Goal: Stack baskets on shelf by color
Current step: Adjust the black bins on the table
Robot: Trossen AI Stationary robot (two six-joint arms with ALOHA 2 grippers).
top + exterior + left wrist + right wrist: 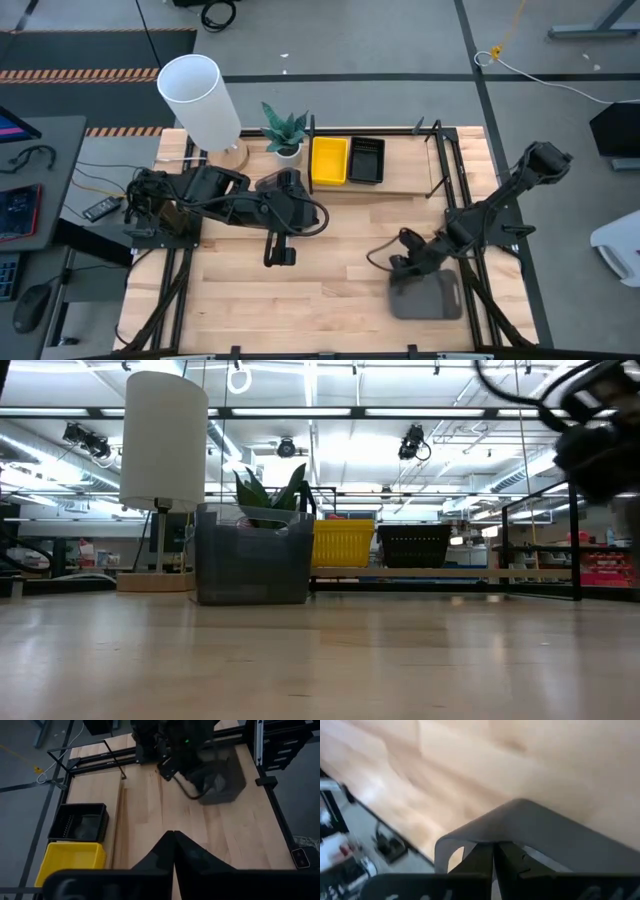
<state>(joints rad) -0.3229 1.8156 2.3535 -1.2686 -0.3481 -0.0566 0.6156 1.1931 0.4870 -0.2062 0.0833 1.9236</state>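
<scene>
Right end effector grips the grey basket; yellow and black baskets sit on the shelf.

The right end effector (412, 268) is closed on the rim of the grey basket (426, 295), which it is moving over the worktop (320, 290) well in front of the shelf (400, 165). On the shelf, the yellow basket (329, 161) touches the black basket (366, 160). The left end effector (279, 255), fingers pressed together and empty, hovers in front of the shelf's yellow end.

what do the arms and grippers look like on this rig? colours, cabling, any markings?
Both arms are dark, near black, built of blocky jointed links. The left gripper and the right gripper each end in two flat, dark, tapering fingers. A thin black cable loops beside each wrist. A small green light shows on the right arm in the left wrist view. No readable markings.
</scene>
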